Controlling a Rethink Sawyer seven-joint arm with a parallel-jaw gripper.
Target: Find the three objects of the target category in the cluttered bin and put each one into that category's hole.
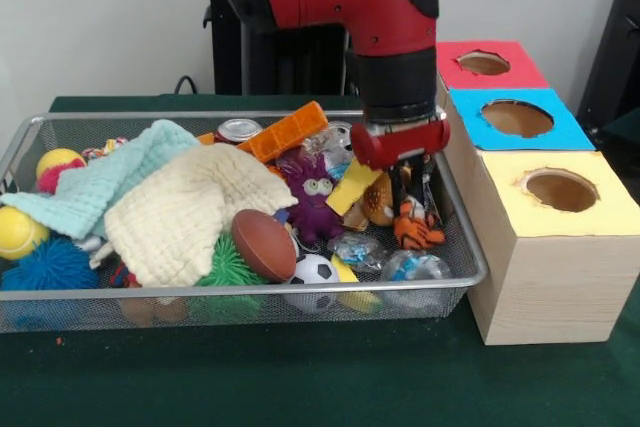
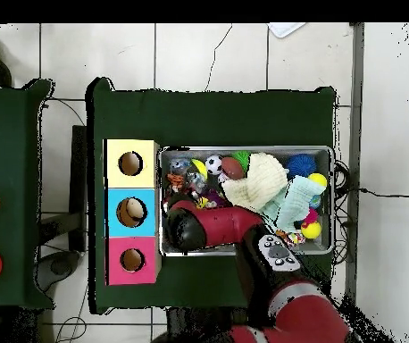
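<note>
My gripper [image 1: 412, 197] reaches down into the right end of the wire bin [image 1: 470, 272], right over an orange striped tiger toy [image 1: 416, 230]. A yellow wedge block [image 1: 352, 187] leans against its left side, beside a purple monster plush [image 1: 312, 202]. Near the front lie a brown football [image 1: 264, 244] and a small soccer ball [image 1: 314, 269]. The wooden box has a red hole [image 1: 484, 63], a blue hole [image 1: 517, 118] and a yellow hole [image 1: 560, 190]. From overhead, the arm [image 2: 210, 227] covers the gripper.
A cream towel [image 1: 190, 212] and a mint towel [image 1: 110, 182] cover the bin's middle. Around them lie an orange brick [image 1: 285, 132], a can [image 1: 239, 129], a yellow ball [image 1: 18, 232], a blue spiky ball [image 1: 50, 265] and clear plastic pieces [image 1: 412, 267]. The box [image 2: 130, 211] touches the bin's end.
</note>
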